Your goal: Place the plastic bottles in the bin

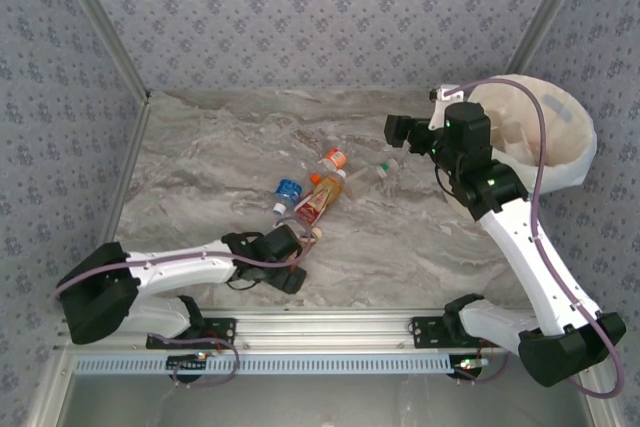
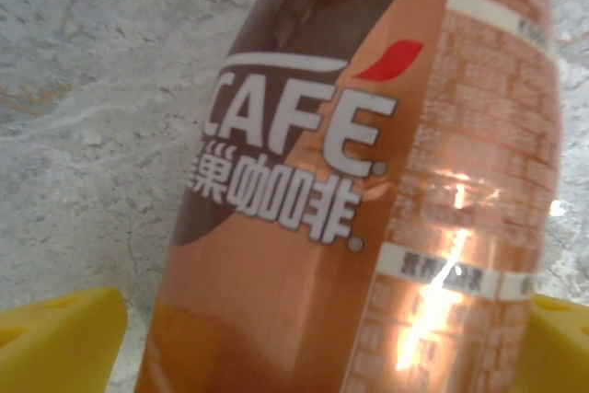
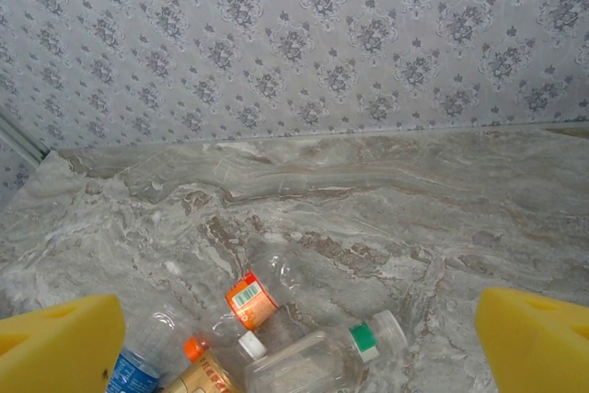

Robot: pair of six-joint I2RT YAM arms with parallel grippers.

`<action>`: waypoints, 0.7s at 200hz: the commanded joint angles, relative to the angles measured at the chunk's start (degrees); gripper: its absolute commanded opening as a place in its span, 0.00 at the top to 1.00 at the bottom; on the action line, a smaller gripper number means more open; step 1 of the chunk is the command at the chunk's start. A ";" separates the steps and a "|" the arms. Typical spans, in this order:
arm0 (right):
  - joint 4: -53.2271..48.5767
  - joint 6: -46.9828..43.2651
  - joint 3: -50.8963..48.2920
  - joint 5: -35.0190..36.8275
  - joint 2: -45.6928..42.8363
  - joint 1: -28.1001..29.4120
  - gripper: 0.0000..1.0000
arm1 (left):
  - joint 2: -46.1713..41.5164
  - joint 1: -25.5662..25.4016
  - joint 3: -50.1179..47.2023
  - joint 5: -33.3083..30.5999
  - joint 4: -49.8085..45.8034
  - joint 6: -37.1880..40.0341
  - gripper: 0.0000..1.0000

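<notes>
Grasping step: the left claw (image 2: 311, 345) stood wide astride the coffee bottle (image 2: 368, 135), which lay near the front edge of the table (image 1: 200, 167). Next, I judged, it needed to close squarely. The right claw (image 3: 299, 342) hung wide and empty by the bin (image 1: 560, 137) at two o'clock.

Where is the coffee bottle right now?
The coffee bottle lies near the table's front edge in the top view, in front of the blue-labelled bottle, and sits inside the open left end effector in the left wrist view.
</notes>
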 commanded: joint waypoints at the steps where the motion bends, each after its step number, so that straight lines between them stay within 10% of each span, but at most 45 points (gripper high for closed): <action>1: -0.11 1.17 -0.31 1.57 -0.91 0.49 0.00 | 1.31 -0.76 1.18 -0.72 2.58 0.94 0.03; 85: 0.37 1.28 -0.60 2.21 -0.41 0.67 0.00 | 1.12 -1.21 1.02 0.12 4.16 1.74 0.46; 140: 0.30 1.60 -0.60 2.13 -0.05 0.66 0.00 | -1.39 -1.21 5.07 -1.26 2.53 5.09 0.55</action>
